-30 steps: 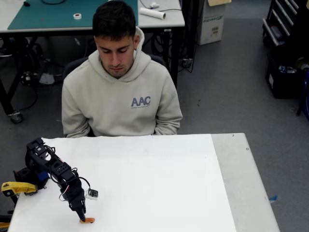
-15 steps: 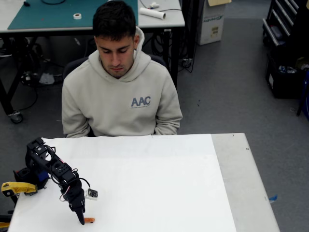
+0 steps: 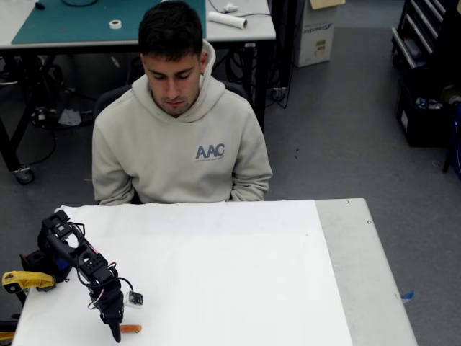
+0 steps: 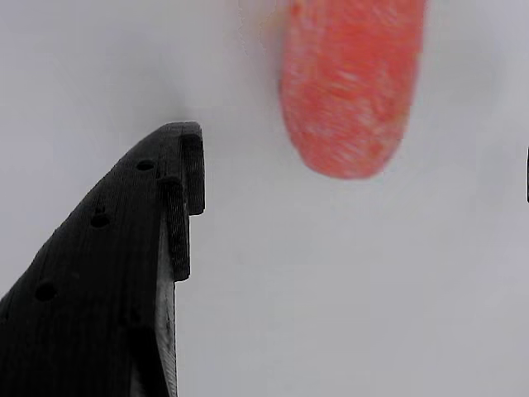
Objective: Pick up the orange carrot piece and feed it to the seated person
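Observation:
The orange carrot piece (image 3: 131, 329) lies flat on the white table (image 3: 230, 274) near its front left corner. My black gripper (image 3: 115, 334) points down at the table, its tip just left of the carrot and touching or almost touching the surface. In the wrist view the carrot piece (image 4: 351, 83) sits ahead of the open jaws, right of the black left finger (image 4: 178, 190); nothing is held. The seated person (image 3: 180, 130) in a beige hooded sweatshirt sits behind the table's far edge, head bowed toward the table.
A yellow-handled tool (image 3: 20, 280) lies at the table's left edge beside the arm's base (image 3: 43, 263). A bare grey strip (image 3: 360, 274) runs along the table's right side. Behind the person stands a desk with a green mat (image 3: 86, 21).
The arm has folded lower, and the gripper tip has slid down and a little left, from over the carrot's left end to just beside it. The carrot and the person have stayed put.

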{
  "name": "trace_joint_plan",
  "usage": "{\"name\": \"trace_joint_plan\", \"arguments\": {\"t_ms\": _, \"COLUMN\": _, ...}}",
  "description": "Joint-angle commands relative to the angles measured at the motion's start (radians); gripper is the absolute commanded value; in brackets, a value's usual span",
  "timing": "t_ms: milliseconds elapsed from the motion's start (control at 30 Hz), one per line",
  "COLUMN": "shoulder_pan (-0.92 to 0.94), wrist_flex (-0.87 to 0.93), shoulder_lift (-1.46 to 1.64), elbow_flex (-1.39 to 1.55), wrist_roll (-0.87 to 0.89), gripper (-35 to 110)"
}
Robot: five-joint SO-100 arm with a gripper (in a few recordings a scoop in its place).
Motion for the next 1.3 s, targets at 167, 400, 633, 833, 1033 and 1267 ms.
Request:
{"name": "trace_joint_plan", "arguments": {"t_ms": 167, "shoulder_pan": 0.009, "wrist_flex": 0.011, "shoulder_lift": 0.034, "elbow_flex": -0.032, "wrist_roll": -0.014, "gripper": 33}}
{"name": "trace_joint_plan", "arguments": {"t_ms": 400, "shoulder_pan": 0.003, "wrist_flex": 0.011, "shoulder_lift": 0.025, "elbow_flex": -0.032, "wrist_roll": -0.014, "gripper": 33}}
{"name": "trace_joint_plan", "arguments": {"t_ms": 633, "shoulder_pan": 0.000, "wrist_flex": 0.011, "shoulder_lift": 0.023, "elbow_flex": -0.032, "wrist_roll": -0.014, "gripper": 33}}
{"name": "trace_joint_plan", "arguments": {"t_ms": 833, "shoulder_pan": -0.006, "wrist_flex": 0.011, "shoulder_lift": 0.021, "elbow_flex": -0.032, "wrist_roll": -0.014, "gripper": 33}}
{"name": "trace_joint_plan", "arguments": {"t_ms": 1033, "shoulder_pan": -0.037, "wrist_flex": 0.011, "shoulder_lift": 0.021, "elbow_flex": -0.032, "wrist_roll": -0.014, "gripper": 33}}
{"name": "trace_joint_plan", "arguments": {"t_ms": 1267, "shoulder_pan": -0.041, "wrist_flex": 0.011, "shoulder_lift": 0.023, "elbow_flex": -0.034, "wrist_roll": -0.014, "gripper": 33}}
